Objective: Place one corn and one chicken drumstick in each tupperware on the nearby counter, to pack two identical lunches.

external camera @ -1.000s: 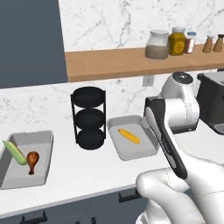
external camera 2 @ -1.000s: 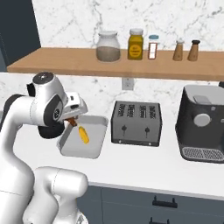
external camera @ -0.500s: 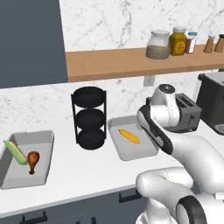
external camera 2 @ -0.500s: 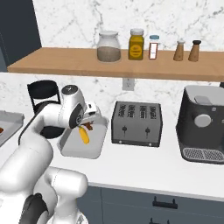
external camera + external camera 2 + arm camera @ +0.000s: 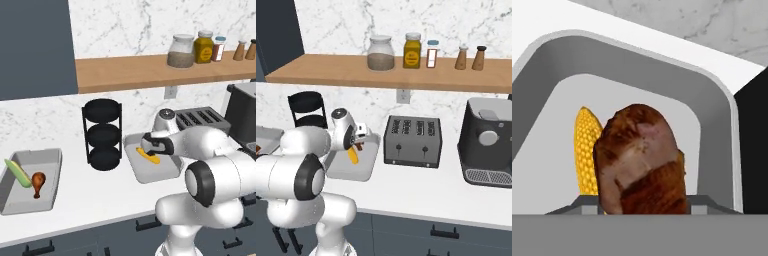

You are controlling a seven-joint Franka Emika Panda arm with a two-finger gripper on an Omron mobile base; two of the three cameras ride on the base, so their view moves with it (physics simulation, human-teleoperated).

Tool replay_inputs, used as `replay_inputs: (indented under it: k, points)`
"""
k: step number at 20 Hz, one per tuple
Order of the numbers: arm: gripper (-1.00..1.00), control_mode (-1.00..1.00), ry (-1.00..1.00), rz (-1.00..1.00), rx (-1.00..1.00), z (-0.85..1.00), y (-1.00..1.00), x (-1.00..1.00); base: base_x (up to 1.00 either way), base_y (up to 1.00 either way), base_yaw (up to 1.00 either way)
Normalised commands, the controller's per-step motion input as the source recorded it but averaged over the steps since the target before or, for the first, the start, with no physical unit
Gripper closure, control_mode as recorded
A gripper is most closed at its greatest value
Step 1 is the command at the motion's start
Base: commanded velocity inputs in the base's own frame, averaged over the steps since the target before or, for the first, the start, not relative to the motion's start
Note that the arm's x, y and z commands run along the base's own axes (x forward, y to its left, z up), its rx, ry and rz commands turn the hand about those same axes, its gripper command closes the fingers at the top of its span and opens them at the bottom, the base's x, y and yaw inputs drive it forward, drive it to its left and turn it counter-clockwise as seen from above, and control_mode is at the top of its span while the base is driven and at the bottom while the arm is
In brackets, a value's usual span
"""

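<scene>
Fingers (image 5: 643, 200) grip a chicken drumstick (image 5: 639, 160) over the right tupperware (image 5: 712, 115) (yellow corn (image 5: 587, 150) already inside); next, lower and release

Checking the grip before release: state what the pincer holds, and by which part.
The pincer holds a drumstick over the tupperware with corn. Its meaty end faces the camera; the gripped part is hidden.
</scene>
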Motion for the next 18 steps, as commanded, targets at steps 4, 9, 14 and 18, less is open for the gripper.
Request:
replay_inputs:
  k: [4,9,14,18]
  points:
    - [-1.0,-1.0,0.01,0.01,0.01,-0.08,-0.25,0.23,0.0,0.0,0.0]
    - [-1.0,-1.0,0.0,0.0,0.0,0.22,-0.04,-0.31,0.0,0.0,0.0]
    - [-1.0,-1.0,-0.04,-0.01,0.0,0.78,-0.07,-0.93,0.0,0.0,0.0]
    - [-1.0,-1.0,-0.26,0.0,0.0,1.0,-0.03,-1.0,0.0,0.0,0.0]
